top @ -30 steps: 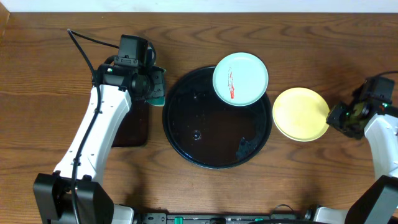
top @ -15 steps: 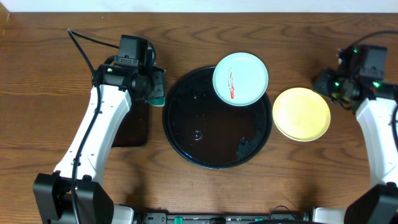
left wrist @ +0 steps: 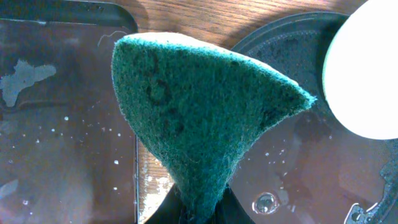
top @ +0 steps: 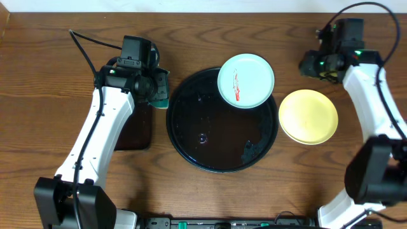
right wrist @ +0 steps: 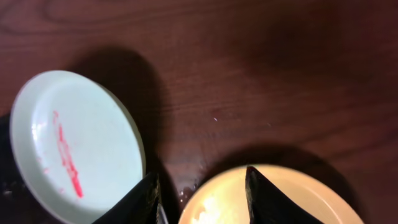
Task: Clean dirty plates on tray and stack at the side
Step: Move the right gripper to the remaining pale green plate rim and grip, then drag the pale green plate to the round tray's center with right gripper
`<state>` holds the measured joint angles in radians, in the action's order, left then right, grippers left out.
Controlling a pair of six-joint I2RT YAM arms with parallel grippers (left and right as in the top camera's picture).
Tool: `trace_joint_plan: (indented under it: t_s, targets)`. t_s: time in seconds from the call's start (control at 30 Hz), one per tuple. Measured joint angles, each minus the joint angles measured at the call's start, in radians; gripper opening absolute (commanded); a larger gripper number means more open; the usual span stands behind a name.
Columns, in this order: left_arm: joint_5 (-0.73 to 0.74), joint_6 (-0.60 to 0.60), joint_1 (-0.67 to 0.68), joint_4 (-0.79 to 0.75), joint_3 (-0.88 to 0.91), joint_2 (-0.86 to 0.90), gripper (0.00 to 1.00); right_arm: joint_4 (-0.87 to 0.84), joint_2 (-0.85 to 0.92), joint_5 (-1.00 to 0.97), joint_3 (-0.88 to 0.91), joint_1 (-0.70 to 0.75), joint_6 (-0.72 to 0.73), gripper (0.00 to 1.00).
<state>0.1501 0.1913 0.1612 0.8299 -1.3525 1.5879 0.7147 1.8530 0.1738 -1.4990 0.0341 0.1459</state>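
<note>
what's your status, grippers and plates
Left gripper shut on green sponge, at left edge of tray. Right gripper open, empty, above wood between plates. Smeared mint plate on tray rim, yellow plate off tray. Nothing blocking.

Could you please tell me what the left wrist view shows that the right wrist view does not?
Only the left wrist view: a dark green scouring pad shut in the left gripper, and a rectangular glossy black tray. Only the right wrist view: a pale yellow round plate and the open right gripper. Both: the pale mint-green round plate and brown wood-grain tabletop.
</note>
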Motion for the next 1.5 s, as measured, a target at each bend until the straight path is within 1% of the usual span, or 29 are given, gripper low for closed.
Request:
trace_joint_plan:
  t_s: [0.3,0.43,0.5,0.63,0.67,0.8,0.83,1.07,1.2,1.37,1.5]
  targets:
    - [0.000,0.000,0.000,0.000,0.000,0.000,0.07,-0.124,0.132,0.034,-0.001,-0.092,-0.053,0.46]
    - [0.000,0.000,0.000,0.000,0.000,0.000,0.08,-0.161,0.175,0.058,-0.002,-0.123,-0.056,0.44]
    - [0.000,0.000,0.000,0.000,0.000,0.000,0.07,-0.163,0.195,0.063,-0.003,-0.129,-0.056,0.39]
    - [0.000,0.000,0.000,0.000,0.000,0.000,0.07,-0.159,0.236,0.065,-0.005,-0.129,-0.044,0.23]
    - [0.000,0.000,0.000,0.000,0.000,0.000,0.08,-0.157,0.243,0.066,-0.005,-0.129,-0.041,0.17]
    - [0.000,0.000,0.000,0.000,0.000,0.000,0.07,-0.154,0.252,0.068,-0.005,-0.129,-0.022,0.03]
    - [0.000,0.000,0.000,0.000,0.000,0.000,0.07,-0.154,0.252,0.071,-0.006,-0.129,-0.019,0.01]
    - [0.000,0.000,0.000,0.000,0.000,0.000,0.07,-0.105,0.237,0.077,-0.006,-0.129,0.005,0.01]
    - [0.000,0.000,0.000,0.000,0.000,0.000,0.08,-0.038,0.170,0.069,-0.006,-0.143,0.014,0.01]
    - [0.000,0.000,0.000,0.000,0.000,0.000,0.07,0.053,0.028,0.063,-0.008,-0.217,0.036,0.01]
    - [0.000,0.000,0.000,0.000,0.000,0.000,0.07,0.121,-0.003,0.063,-0.019,-0.296,0.084,0.01]
